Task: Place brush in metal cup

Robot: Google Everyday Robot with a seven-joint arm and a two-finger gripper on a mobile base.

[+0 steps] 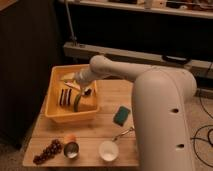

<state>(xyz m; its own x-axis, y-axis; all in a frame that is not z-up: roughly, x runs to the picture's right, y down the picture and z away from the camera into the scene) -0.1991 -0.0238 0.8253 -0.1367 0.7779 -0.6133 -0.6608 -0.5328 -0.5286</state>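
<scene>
Above the yellow bin (54, 114): my jaws are held up and released, with nothing seen gripped.
My jaws hang spread above the dark pieces on the bin's floor, and my white arm (120, 75) reaches in over the bin's right rim. The brush (68, 77) lies in the same bin. Its pale handle shows toward the back, just beside my wrist; its bristle head I cannot make out. The bin sits on the left rear part of the wooden tabletop (107, 95). The metal cup (71, 150) stands upright near the front edge, well apart from the bin. A small orange item (70, 138) is just behind the cup, dark grapes (47, 151) are at its left and a white cup (107, 150) at its right. A green sponge (121, 115) and a silver utensil (124, 133) lie right of the bin.
</scene>
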